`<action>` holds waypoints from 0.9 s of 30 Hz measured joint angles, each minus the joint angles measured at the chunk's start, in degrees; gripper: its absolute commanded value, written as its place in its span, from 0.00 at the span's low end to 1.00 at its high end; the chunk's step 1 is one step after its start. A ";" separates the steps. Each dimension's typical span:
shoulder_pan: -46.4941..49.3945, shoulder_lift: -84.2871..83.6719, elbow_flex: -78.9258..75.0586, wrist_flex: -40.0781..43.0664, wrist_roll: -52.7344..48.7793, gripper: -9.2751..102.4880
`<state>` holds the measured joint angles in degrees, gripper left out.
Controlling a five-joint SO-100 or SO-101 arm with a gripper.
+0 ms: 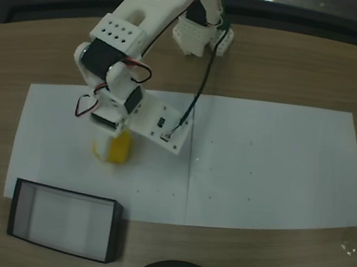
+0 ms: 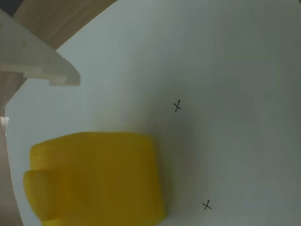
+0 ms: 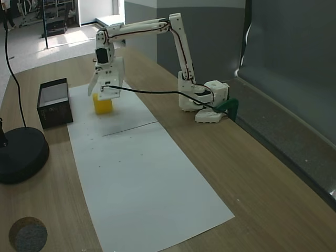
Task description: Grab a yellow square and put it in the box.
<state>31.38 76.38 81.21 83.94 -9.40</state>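
My white plastic pincer (image 3: 103,95) points straight down over the yellow square (image 3: 102,103), its two fingers reaching down on either side of the block. They stand wide open and do not press it. In the wrist view one flat, matte white finger (image 2: 40,59) sits at the upper left, clear of the block's visible face. The block (image 2: 96,179) is a bright, soft-looking cube with rounded edges and faint ridges, resting on smooth white paper (image 2: 225,70) marked with small black crosses. From a fixed view above, the block (image 1: 119,147) peeks out just below the pincer's body, with red and black wires looping beside it. Further out from the pincer, toward the table's near edge in that view, sits the box (image 1: 111,233): a shallow rectangle with thin black walls and a pale bottom, well apart from the block. Everything rests on a wood-grain table (image 3: 252,173). A round black base (image 3: 21,155) lies beyond the box.
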 measured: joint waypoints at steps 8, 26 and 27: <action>2.02 -7.47 -3.60 -1.58 -3.25 0.34; 1.14 -7.12 -25.14 4.57 -1.93 0.19; 0.88 -5.89 -28.48 5.19 -1.93 0.19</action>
<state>32.26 70.49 52.73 89.12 -11.34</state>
